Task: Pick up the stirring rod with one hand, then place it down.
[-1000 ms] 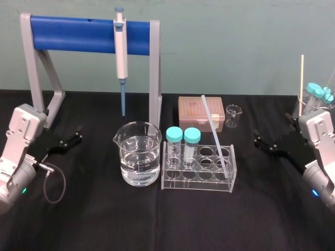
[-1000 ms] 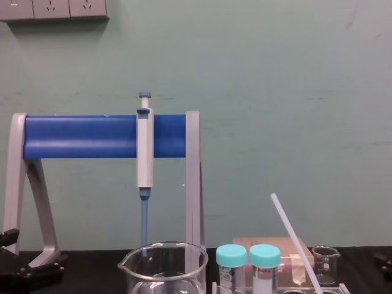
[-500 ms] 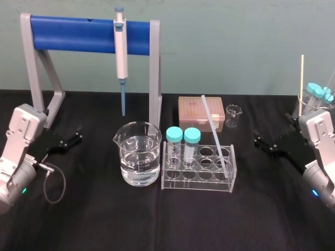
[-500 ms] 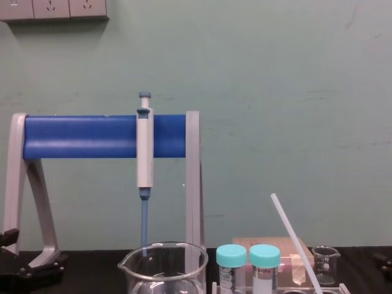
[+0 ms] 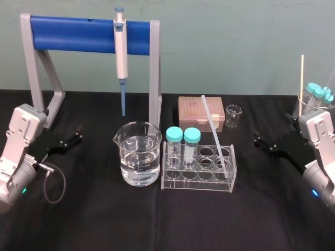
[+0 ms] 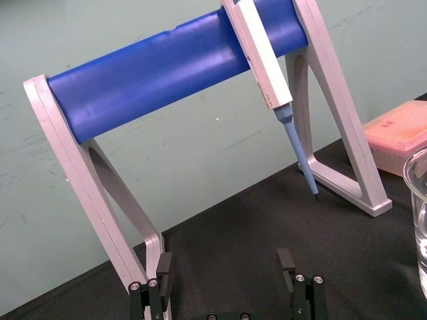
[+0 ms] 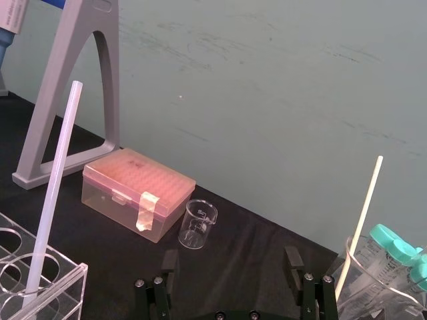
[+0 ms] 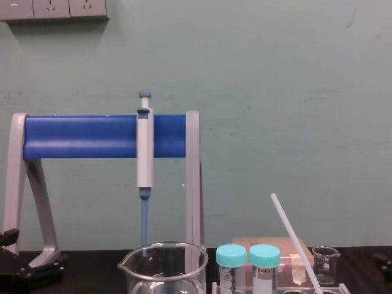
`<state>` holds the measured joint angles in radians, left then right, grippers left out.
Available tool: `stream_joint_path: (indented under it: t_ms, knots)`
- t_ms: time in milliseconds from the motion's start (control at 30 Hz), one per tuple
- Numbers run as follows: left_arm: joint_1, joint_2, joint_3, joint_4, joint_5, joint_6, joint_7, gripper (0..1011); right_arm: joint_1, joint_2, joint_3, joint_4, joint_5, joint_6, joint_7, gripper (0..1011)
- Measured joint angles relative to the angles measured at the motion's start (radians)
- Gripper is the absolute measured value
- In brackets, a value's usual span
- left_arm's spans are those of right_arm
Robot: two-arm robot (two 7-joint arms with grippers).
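Observation:
The stirring rod (image 5: pixel 214 133) is a long translucent white rod. It leans in the right end hole of a clear tube rack (image 5: pixel 199 179), its top tilted back and to the left. It also shows in the right wrist view (image 7: pixel 52 190) and the chest view (image 8: pixel 295 242). My right gripper (image 5: pixel 256 139) rests open on the black table to the right of the rack, apart from the rod, with nothing between its fingers (image 7: pixel 231 255). My left gripper (image 5: pixel 78 134) sits open and empty at the far left (image 6: pixel 225 257).
A large beaker of water (image 5: pixel 138 153) stands left of the rack, which holds two teal-capped tubes (image 5: pixel 183 137). Behind are a blue-barred stand (image 5: pixel 89 32) with a hanging pipette (image 5: pixel 121 52), a pink tip box (image 5: pixel 200 112) and a small beaker (image 5: pixel 233 115). A beaker of tubes (image 5: pixel 316 97) stands far right.

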<state>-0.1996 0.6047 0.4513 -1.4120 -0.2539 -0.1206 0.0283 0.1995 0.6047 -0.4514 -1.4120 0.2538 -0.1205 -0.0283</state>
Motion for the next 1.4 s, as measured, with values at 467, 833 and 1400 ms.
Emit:
stream_joint_path:
  t_ms: [467, 833, 1400]
  knots:
    - [0.000, 0.000, 0.000, 0.000, 0.000, 0.000, 0.000, 1000, 0.000, 0.000, 0.000, 0.000, 0.000, 0.000, 0.000, 1004]
    - [0.000, 0.000, 0.000, 0.000, 0.000, 0.000, 0.000, 1000, -0.001, -0.011, 0.024, 0.000, 0.027, 0.010, 0.029, 1004]
    - [0.000, 0.000, 0.000, 0.000, 0.000, 0.000, 0.000, 1001, 0.058, -0.070, 0.082, -0.049, 0.243, 0.142, 0.296, 1004]
